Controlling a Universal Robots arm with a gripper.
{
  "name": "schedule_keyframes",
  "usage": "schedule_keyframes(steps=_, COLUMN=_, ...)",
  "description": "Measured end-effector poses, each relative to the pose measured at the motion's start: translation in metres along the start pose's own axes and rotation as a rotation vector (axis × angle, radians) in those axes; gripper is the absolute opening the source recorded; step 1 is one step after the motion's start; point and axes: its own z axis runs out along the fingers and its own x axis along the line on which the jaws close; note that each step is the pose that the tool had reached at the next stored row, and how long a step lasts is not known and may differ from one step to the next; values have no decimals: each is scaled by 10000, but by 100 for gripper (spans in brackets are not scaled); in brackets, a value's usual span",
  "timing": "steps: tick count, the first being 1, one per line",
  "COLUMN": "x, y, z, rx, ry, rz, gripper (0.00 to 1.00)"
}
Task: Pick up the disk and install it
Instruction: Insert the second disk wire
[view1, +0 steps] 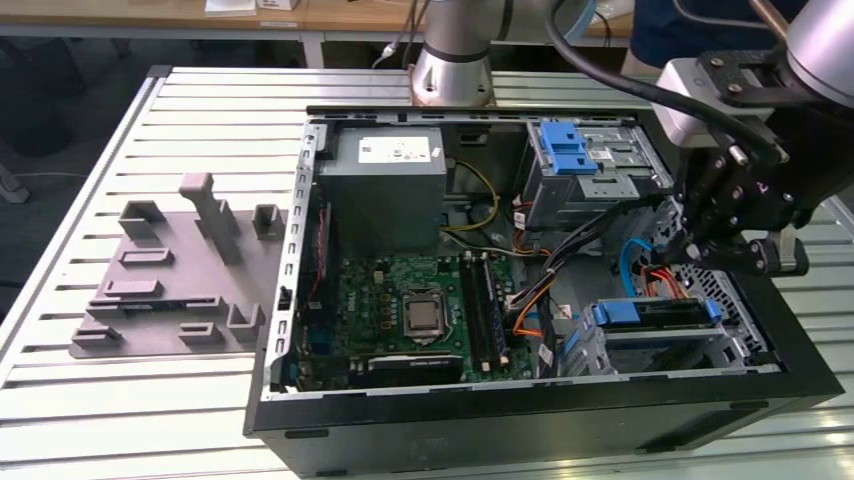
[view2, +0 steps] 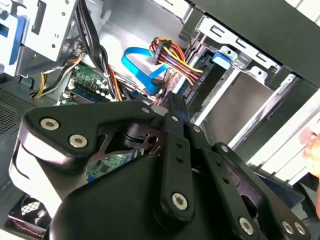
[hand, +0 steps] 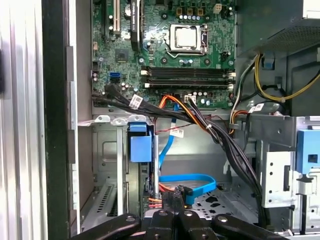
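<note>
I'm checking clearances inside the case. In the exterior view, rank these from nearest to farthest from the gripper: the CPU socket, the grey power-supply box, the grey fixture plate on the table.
1. CPU socket, mid-case, nearest the gripper.
2. Power-supply box, at the case's far end.
3. Fixture plate, outside the case on the exterior view's left.

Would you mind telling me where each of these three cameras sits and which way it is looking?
Exterior view: off the arm, above, looking down into the open computer case; the arm's base and gripper show.
Second wrist view: on the arm, looking past the gripper linkage toward a drive cage.
First wrist view: on the arm, facing the motherboard; gripper in frame.
Both wrist views share the blue cable.
</note>
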Motion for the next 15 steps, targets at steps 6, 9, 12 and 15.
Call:
schedule_keyframes(steps=6, x=-89, y=1, z=9, rx=-39, ry=19, rz=3, gripper=11)
schedule_keyframes(steps=9, x=-126, y=3, z=14, rx=-68, ry=77, rz=4, gripper=18)
schedule_keyframes(steps=12, x=-155, y=4, z=35, rx=-188, ry=128, rz=14, gripper=19)
schedule_keyframes(steps=15, x=-173, y=5, z=61, rx=-365, ry=140, rz=29, gripper=25)
